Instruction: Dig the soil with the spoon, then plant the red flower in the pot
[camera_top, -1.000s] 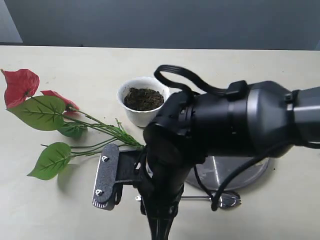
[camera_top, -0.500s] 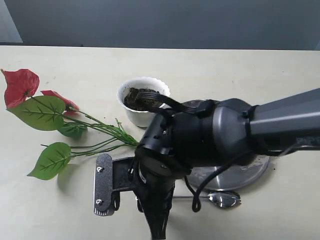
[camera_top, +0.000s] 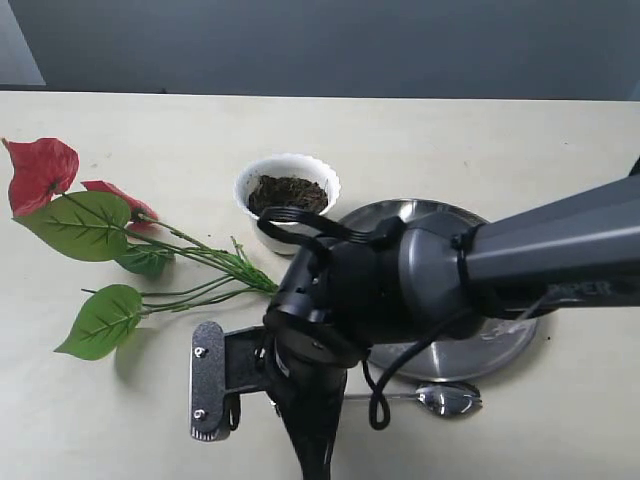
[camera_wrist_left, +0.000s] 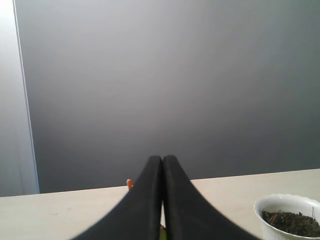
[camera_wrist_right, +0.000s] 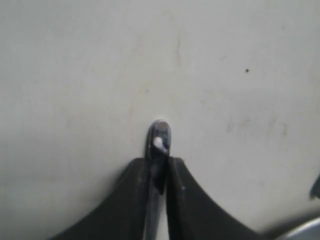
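The silver spoon (camera_top: 450, 398) lies on the table in front of the steel plate, bowl to the right. My right gripper (camera_wrist_right: 159, 162) is shut on the end of the handle, and the handle tip (camera_wrist_right: 159, 137) pokes out past the fingers. In the exterior view those fingers show below the right arm's bulky wrist (camera_top: 330, 320). The white scalloped pot (camera_top: 255, 225) holds dark soil (camera_top: 288, 193) and stands behind the arm. The red flower (camera_top: 40, 170) lies flat on the left, its stems running toward the pot. My left gripper (camera_wrist_left: 162, 162) is shut and empty, with the pot (camera_wrist_left: 280, 227) off to one side.
A large round steel plate (camera_top: 505, 340) sits to the right of the pot, partly covered by the right arm. Green leaves (camera_top: 100, 320) spread over the left part of the table. The table's front edge is out of view below the spoon.
The right arm has sunk lower and shifted toward the front edge, uncovering the pot and more of the plate. The spoon and flower lie where they were.
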